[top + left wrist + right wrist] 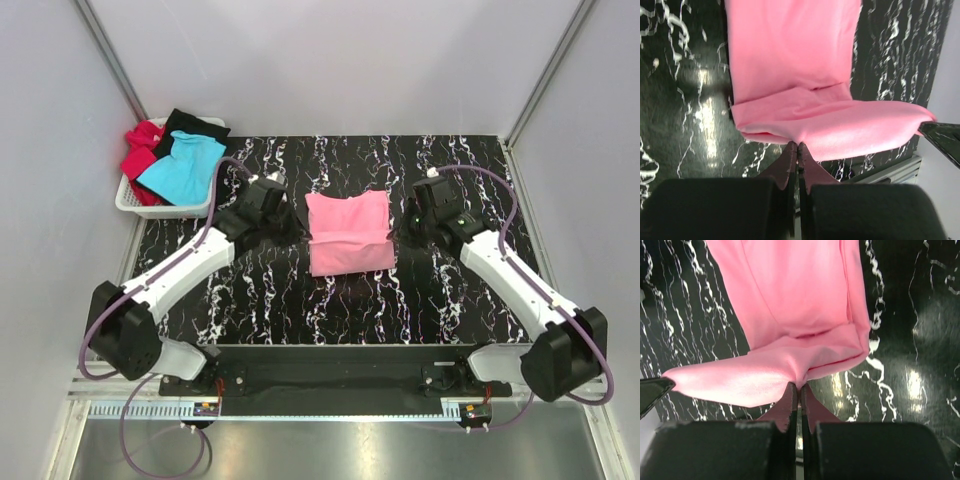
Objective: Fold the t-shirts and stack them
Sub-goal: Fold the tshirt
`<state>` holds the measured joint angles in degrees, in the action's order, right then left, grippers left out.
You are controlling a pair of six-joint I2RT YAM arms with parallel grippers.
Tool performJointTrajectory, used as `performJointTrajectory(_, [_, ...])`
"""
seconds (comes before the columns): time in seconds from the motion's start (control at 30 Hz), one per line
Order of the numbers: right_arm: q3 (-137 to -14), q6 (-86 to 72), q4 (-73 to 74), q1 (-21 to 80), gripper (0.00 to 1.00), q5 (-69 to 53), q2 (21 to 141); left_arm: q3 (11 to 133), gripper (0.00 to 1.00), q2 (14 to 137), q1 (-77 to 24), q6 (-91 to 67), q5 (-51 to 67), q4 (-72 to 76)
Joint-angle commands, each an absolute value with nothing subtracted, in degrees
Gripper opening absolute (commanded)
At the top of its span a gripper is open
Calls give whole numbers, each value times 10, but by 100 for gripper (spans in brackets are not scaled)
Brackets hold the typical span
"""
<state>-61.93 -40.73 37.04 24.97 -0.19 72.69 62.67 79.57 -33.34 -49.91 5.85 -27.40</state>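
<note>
From above, the pink shirt (348,235) lies mid-counter (450,290), partly folded, with a doubled band across its near half. The left end effector (285,215) sits at its left edge and the right end effector (408,222) at its right edge. At the far left a white basket (135,205) holds the turquoise shirt (180,168), the red shirt (142,152) and the black shirt (195,125), bunched and unfolded.

In the left wrist view, the left end effector (797,146) has its fingers pressed together on a pinch of the pink shirt (790,60) where the fold line meets the side. The raised band runs taut across to the other side, and the rest lies flat on the counter beyond.

The right wrist view mirrors this. The right end effector (799,387) is pinched tight on the opposite side of the pink shirt (790,300), cloth puckering at the tips.

The cloth looks light, limp and a little sheeny – it will likely sag between two holds and slip out of a shallow pinch. Holding the doubled edge at both sides looks right, since it keeps the fold straight. A single hold would likely let the fold droop and twist. Nothing here is fragile – the likelier trouble is creasing, or dragging the lower layer across the smooth counter.
</note>
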Motion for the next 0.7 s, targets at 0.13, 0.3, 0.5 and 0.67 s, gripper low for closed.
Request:
performJointTrajectory(0.13, [-678,-371,313,220,0,14,786,699,0,838,-299,-454,85,-245])
performJointTrajectory(0.3, [-702,-354,287,202,0,10,827,737,0,882,-285,-430,88,-238])
performJointTrajectory(0.5, [-725,-344,257,185,0,2,873,782,0,938,-263,-411,101,-229])
performJointTrajectory(0.67, [-744,-343,232,171,0,-22,917,826,0,984,-253,-403,112,-226])
